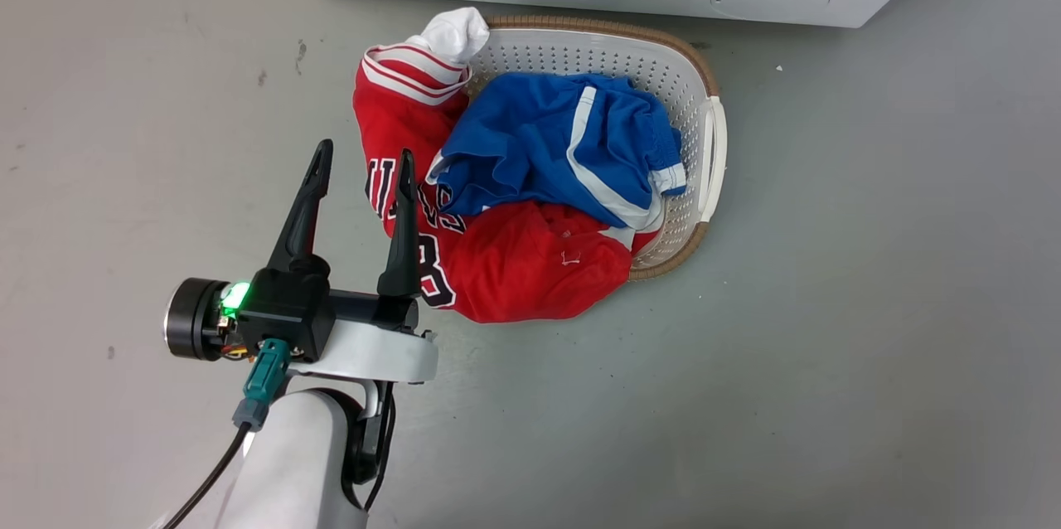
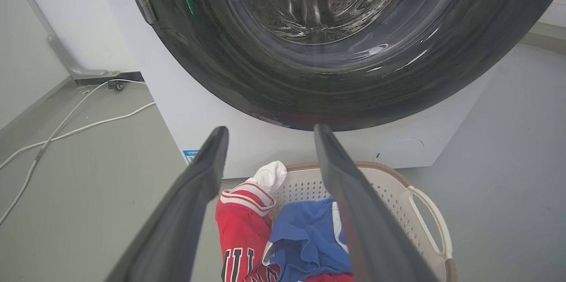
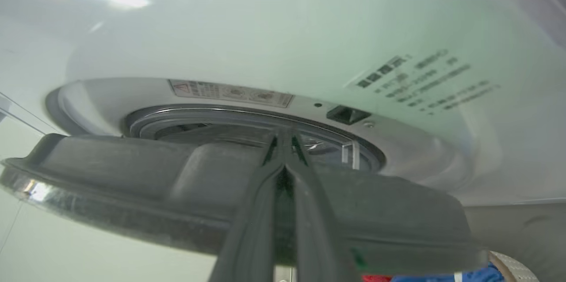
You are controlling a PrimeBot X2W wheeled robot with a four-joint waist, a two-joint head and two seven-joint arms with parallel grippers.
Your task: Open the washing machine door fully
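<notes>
So the washing machine door [image 3: 132,176] is ajar, nowhere near fully open. In the right wrist view you're looking at its dark inner face, with a gap to the white front of the washing machine [image 3: 265,30] and the latch slot [image 3: 347,114] uncovered.

The right gripper [image 3: 283,138] has its 2 fingers pressed together, tips lying across the door's inner rim. I can't tell if anything thin is pinched between them; it looks more like a hook than a grab. The left gripper [image 1: 365,149] hangs over the floor [image 1: 870,305] with its 2 fingers spread, holding nothing.

What worries me: closed fingers just hooked on a glossy rim could slide off as the door swings on its arc, and the door might then fall back toward shut.

Also, the laundry basket [image 1: 713,131] sits on the floor right at the foot of the machine, below the door's lower edge. A red jersey [image 1: 514,264] and blue shorts [image 1: 530,139] are heaped over it. If the arm dips low, it could snag the clothes or shove the basket.
</notes>
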